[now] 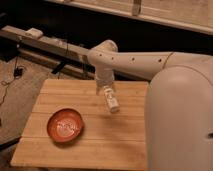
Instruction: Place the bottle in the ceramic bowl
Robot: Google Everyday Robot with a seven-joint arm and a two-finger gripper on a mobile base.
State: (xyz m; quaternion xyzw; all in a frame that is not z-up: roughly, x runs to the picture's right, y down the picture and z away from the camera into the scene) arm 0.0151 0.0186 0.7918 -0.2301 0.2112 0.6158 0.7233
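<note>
High above bottle point(112, 102), gripper point(104, 88), ceramic bowl point(54, 126) apart

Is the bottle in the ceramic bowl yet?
Out. The bottle is on the table, apart from the ceramic bowl; the gripper is high above it.

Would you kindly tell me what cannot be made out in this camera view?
All in the camera view:
1. The bottle's label: too small to read.
2. The table, right edge: hidden behind the robot's arm.
</note>
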